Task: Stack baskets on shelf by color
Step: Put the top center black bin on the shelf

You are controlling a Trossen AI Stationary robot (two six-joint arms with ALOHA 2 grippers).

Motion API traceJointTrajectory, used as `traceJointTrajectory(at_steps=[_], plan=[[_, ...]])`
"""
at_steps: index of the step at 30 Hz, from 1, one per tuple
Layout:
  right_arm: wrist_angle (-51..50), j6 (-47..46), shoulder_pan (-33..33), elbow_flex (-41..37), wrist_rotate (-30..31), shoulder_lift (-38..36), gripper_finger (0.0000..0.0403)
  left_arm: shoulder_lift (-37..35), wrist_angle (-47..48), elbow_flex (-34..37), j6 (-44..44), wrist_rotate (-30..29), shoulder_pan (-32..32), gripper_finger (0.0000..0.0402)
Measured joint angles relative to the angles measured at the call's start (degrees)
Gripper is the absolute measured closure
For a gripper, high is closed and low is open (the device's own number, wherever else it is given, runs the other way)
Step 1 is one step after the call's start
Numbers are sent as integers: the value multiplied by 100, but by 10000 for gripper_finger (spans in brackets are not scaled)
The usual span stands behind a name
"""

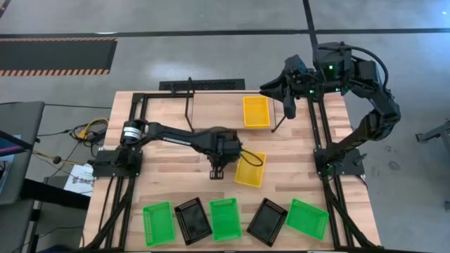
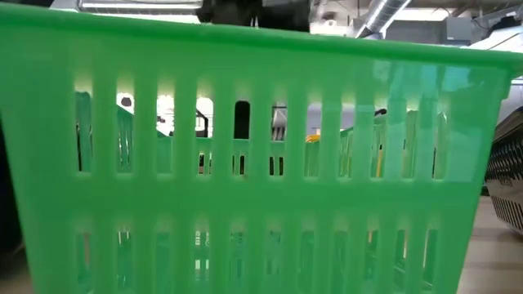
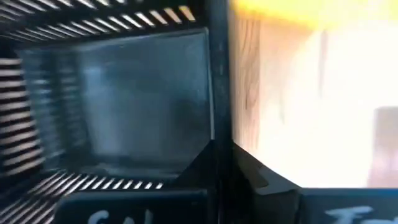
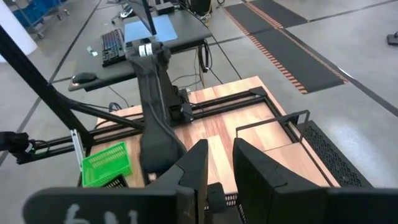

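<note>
My left gripper (image 1: 216,171) is at mid-table, low over a black basket (image 3: 124,99) that the high view mostly hides beneath it. A yellow basket (image 1: 251,169) lies tilted just right of it. A second yellow basket (image 1: 256,111) lies at the right end of the thin-rod shelf (image 1: 188,105) near the far edge. Three green baskets (image 1: 157,223) (image 1: 225,218) (image 1: 307,218) and two black ones (image 1: 193,220) (image 1: 267,221) line the near edge. My right gripper (image 1: 288,105) (image 4: 221,165) hangs raised by the shelf's right end, slightly open and holding nothing. My left gripper is shut on the black basket's side wall (image 3: 217,93), one finger inside the basket and one outside. It comes from above, pointing down. Whether the basket is lifted or rests on the table cannot be told.
A green basket's slotted wall (image 2: 261,163) fills the low view and blocks it. Black frame rails (image 1: 320,133) edge the table left and right. A dark perforated strip (image 1: 200,85) lies along the far edge. Bare wood (image 1: 169,176) shows between the shelf and the near row.
</note>
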State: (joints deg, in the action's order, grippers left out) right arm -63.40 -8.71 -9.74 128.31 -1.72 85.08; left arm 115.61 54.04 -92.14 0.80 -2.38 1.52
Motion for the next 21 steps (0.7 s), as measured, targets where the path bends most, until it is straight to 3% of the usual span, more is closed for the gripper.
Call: traceJointTrajectory(at_steps=[10,15,21], plan=[[-4,20,-2,0,-2,-2,305,-210,1474,-2093,617,-1396,-75,401],[-12,22,-4,1,-2,-44,305,-209,1686,-2328,979,-1426,-510,401],[59,22,2,4,-2,-263,305,14,1460,-2270,1382,-1042,-1111,401]])
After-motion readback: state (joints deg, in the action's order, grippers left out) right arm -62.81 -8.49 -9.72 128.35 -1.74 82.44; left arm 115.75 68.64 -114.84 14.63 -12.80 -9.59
